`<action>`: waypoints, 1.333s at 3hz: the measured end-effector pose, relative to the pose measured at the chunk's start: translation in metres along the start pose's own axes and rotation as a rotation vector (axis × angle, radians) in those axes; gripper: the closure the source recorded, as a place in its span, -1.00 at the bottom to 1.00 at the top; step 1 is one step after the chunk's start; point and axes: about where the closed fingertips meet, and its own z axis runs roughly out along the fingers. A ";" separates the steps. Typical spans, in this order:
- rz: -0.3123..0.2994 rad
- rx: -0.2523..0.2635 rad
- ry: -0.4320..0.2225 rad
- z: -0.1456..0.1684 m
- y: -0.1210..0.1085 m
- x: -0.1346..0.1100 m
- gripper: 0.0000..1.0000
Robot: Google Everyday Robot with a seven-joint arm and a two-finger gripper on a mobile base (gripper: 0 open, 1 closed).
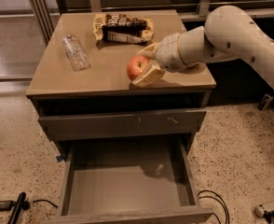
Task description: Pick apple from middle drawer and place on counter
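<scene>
The red apple [137, 67] with a yellowish patch is held between the tan fingers [148, 75] of my gripper [143, 65], over the front middle of the tan counter [99, 69]. I cannot tell whether the apple touches the top. My white arm reaches in from the right. The middle drawer [127, 181] is pulled open below, and its grey floor is bare.
A clear plastic bottle [75, 52] lies on the counter's left side. A brown snack bag [123, 28] lies at the back. The closed top drawer front [123, 124] has pale scratches. Cables [216, 202] and a black tool [16, 208] lie on the speckled floor.
</scene>
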 end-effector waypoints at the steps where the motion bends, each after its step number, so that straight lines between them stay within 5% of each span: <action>1: 0.014 -0.005 0.001 0.031 -0.032 0.002 1.00; 2: 0.032 -0.069 -0.022 0.079 -0.068 -0.006 1.00; 3: 0.032 -0.069 -0.022 0.079 -0.068 -0.006 1.00; 4: 0.032 -0.069 -0.022 0.079 -0.068 -0.006 0.52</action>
